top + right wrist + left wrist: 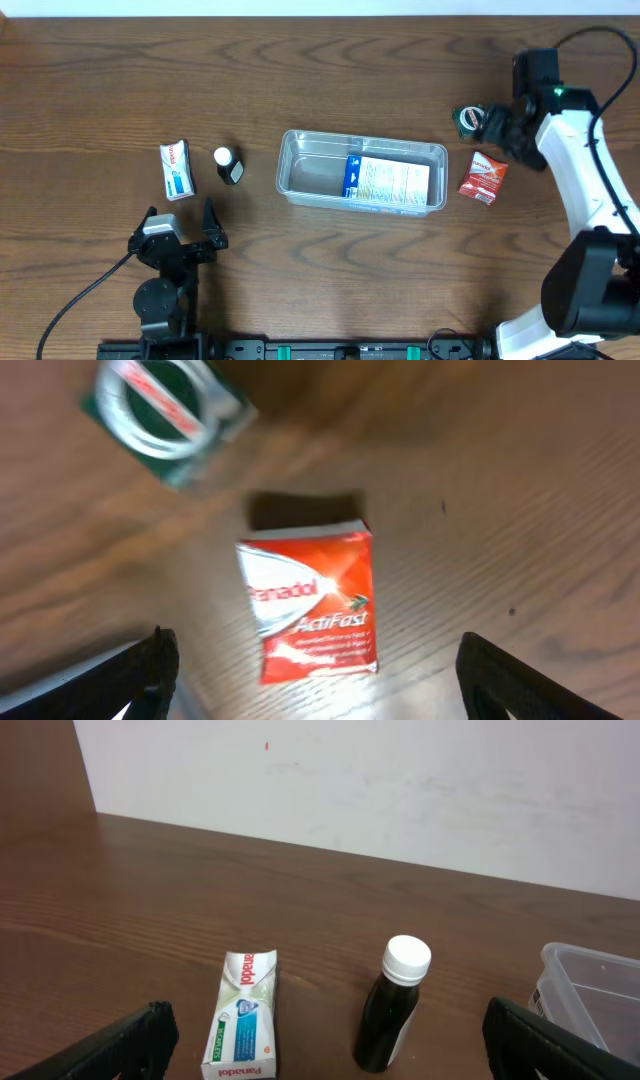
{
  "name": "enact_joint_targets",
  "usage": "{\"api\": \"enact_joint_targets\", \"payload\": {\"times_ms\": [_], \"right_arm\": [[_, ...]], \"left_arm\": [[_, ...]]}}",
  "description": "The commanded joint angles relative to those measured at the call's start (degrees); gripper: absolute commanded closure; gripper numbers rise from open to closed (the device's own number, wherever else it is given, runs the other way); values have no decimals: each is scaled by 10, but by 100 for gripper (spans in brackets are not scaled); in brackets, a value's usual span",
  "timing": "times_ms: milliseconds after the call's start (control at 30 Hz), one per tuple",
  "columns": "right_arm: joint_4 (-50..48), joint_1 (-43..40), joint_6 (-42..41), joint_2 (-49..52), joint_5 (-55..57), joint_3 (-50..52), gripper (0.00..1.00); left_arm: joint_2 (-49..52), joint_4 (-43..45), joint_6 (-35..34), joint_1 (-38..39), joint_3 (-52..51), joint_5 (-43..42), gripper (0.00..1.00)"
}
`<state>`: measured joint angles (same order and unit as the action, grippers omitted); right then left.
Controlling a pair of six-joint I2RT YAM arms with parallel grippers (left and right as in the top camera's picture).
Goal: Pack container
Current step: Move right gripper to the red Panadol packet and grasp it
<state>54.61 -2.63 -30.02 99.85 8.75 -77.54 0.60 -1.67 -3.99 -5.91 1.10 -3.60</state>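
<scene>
The container (297,172), a clear rectangular tub, sits mid-table with a white and blue box (388,182) lying in its right half; its corner shows in the left wrist view (590,982). My right gripper (497,128) is open and hovers over a red Panadol ActiFast box (483,177), which lies flat between the fingers in the right wrist view (310,600); the gripper (318,678) holds nothing. My left gripper (180,228) is open and empty at the front left, facing a white Panadol box (240,1015) and a dark bottle (395,1010) with a white cap.
A square green box (467,120) lies just beyond the red box, also in the right wrist view (160,415). The white Panadol box (177,170) and the bottle (228,165) stand left of the container.
</scene>
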Motion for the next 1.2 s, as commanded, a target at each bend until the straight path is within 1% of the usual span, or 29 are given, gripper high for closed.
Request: {"api": "enact_joint_targets", "payload": {"times_ms": [0, 233, 567, 767, 1067, 1167], "right_arm": [[-24, -6, -27, 6, -3, 48, 13], [-127, -6, -30, 6, -17, 132, 14], [-213, -5, -38, 6, -17, 194, 17], [-230, -5, -38, 6, -17, 207, 27], [-236, -3, -38, 6, -17, 213, 39], [-236, -3, -38, 6, -17, 217, 44]], "left_arm": [[-3, -21, 10, -1, -9, -2, 2], [-3, -21, 10, -1, -9, -2, 2], [-3, -21, 10, -1, -9, -2, 2], [-3, -21, 10, -1, -9, -2, 2], [-3, -21, 10, -1, -9, -2, 2], [-3, -21, 10, -1, -9, -2, 2]]}}
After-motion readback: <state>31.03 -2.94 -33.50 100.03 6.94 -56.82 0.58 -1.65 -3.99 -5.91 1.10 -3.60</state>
